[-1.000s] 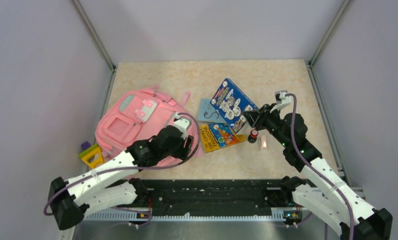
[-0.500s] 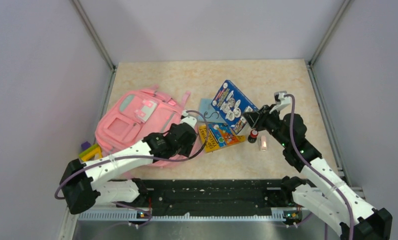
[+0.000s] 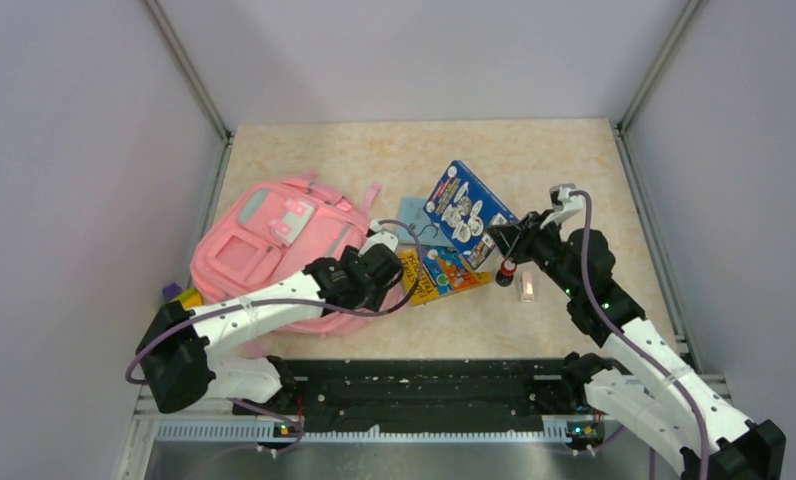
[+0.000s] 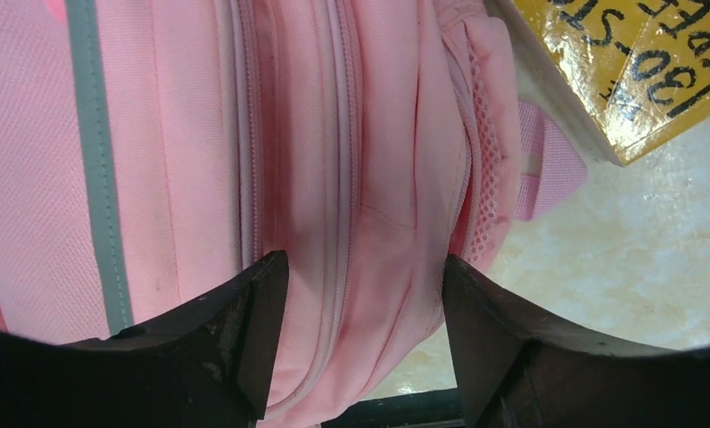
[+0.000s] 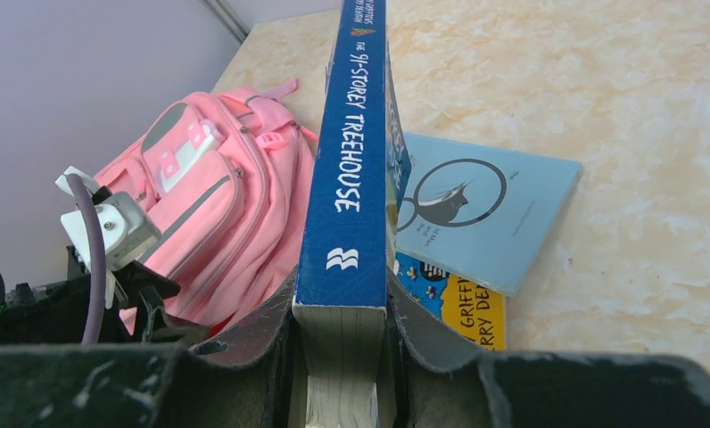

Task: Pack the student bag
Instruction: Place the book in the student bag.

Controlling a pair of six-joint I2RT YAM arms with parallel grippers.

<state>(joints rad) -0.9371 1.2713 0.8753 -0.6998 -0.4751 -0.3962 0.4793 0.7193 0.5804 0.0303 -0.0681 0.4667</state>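
The pink student bag [image 3: 274, 245] lies flat on the left of the table. My left gripper [image 3: 379, 268] hovers over its near right edge. In the left wrist view, that gripper [image 4: 365, 330] stands open, with the bag's zipped side [image 4: 334, 178] between the fingers [image 4: 253, 330]. My right gripper [image 3: 501, 238] is shut on the lower corner of a blue book [image 3: 464, 208], held tilted above the table. The right wrist view shows the book's spine [image 5: 351, 160] clamped upright in the gripper [image 5: 344, 357], with the student bag [image 5: 218, 205] behind it.
A pale blue book [image 3: 414, 215] and a yellow-and-blue book [image 3: 436, 272] lie flat between the bag and the right arm. A small red-capped item [image 3: 507, 268] and a pale little block [image 3: 526, 288] sit by the right gripper. A yellow-green toy [image 3: 179, 297] pokes out left of the bag.
My left arm has turned, with its gripper still over the bag's near right edge. The right gripper has barely shifted, still holding the blue book.
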